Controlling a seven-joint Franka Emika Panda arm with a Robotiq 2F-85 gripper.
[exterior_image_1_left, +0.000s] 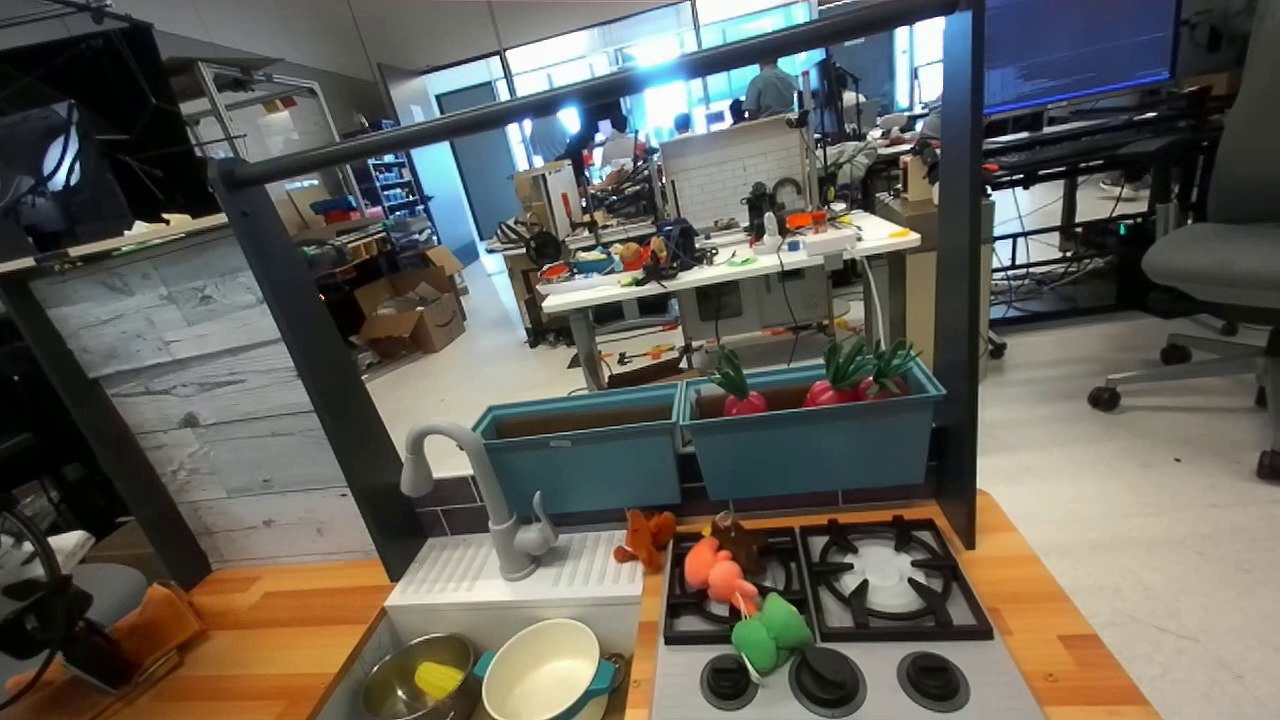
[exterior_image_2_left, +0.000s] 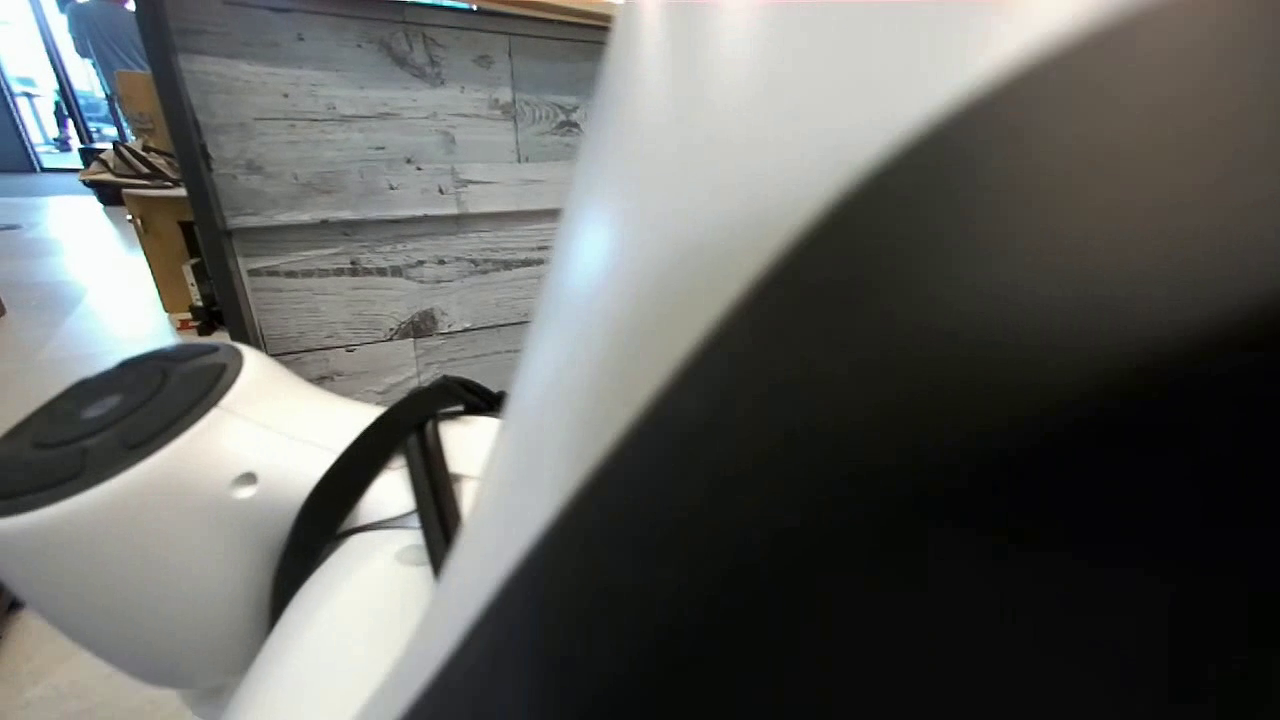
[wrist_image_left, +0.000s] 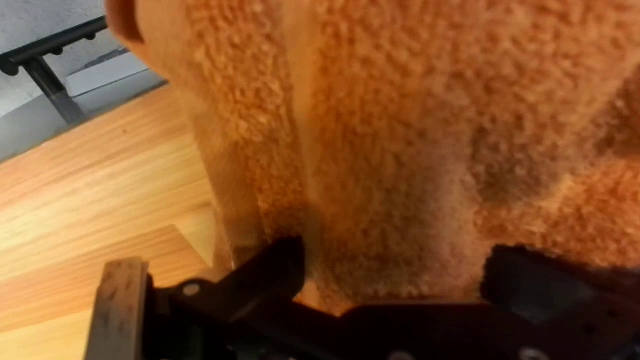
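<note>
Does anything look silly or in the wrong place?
Yes! A soft-looking pink toy and a green toy lie on the stove, the green one right by the knobs. Stoves usually hold pots, not toys.

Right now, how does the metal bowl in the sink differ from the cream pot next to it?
The metal bowl is silvery, the cream pot pale inside. The cream pot has teal side handles; none shows on the metal bowl. The metal bowl holds a yellow object; only a bare inner surface shows in the cream pot. Both are round, open-topped and side by side in the sink.
</note>
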